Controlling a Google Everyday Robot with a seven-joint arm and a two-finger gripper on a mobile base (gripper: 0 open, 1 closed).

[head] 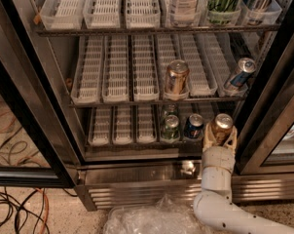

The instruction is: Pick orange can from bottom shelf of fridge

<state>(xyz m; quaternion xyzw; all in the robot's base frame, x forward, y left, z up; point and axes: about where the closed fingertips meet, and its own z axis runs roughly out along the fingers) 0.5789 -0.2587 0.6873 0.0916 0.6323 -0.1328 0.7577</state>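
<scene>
Gripping upright orange can (pixel 221 126): gripper (pixel 220 139), bottom shelf (pixel 132 141).

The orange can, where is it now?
In the camera view the orange can sits at the right end of the bottom shelf, just right of a blue can, with the gripper clasped round it.

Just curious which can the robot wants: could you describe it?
Look in the fridge, on its bottom shelf. At the right end, the gripper holds the orange can; the blue can and green can stand beside it.
</scene>
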